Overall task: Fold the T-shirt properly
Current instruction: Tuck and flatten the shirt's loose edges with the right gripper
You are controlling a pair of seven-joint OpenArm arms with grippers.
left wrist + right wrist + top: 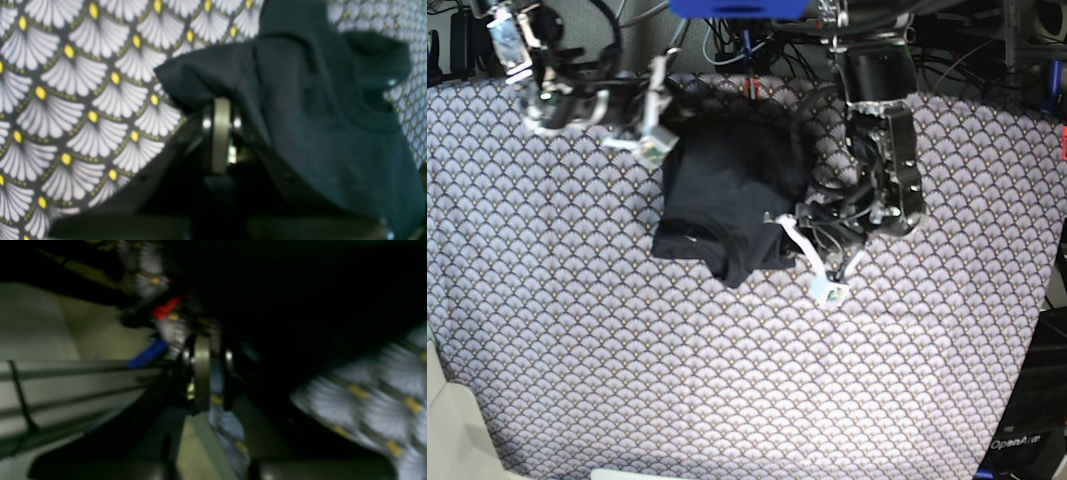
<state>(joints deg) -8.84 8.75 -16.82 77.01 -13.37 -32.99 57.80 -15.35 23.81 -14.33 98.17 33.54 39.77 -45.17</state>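
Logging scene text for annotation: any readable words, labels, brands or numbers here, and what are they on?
"OpenArm" – white print on the dark robot base at the lower right of the base view.
T-shirt: plain, no print.
Tablecloth: fan pattern only, no text.
Wrist views: too blurred to read anything.

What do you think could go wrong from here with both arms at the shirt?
1. The left gripper is shut near the T-shirt's edge; in the left wrist view little cloth sits in the pinch, so it may slip out when pulled.
2. The shirt lies bunched, collar toward the camera, so a fold now could lock in wrinkles.
3. The right gripper is right at the far edge and might snag the tablecloth.
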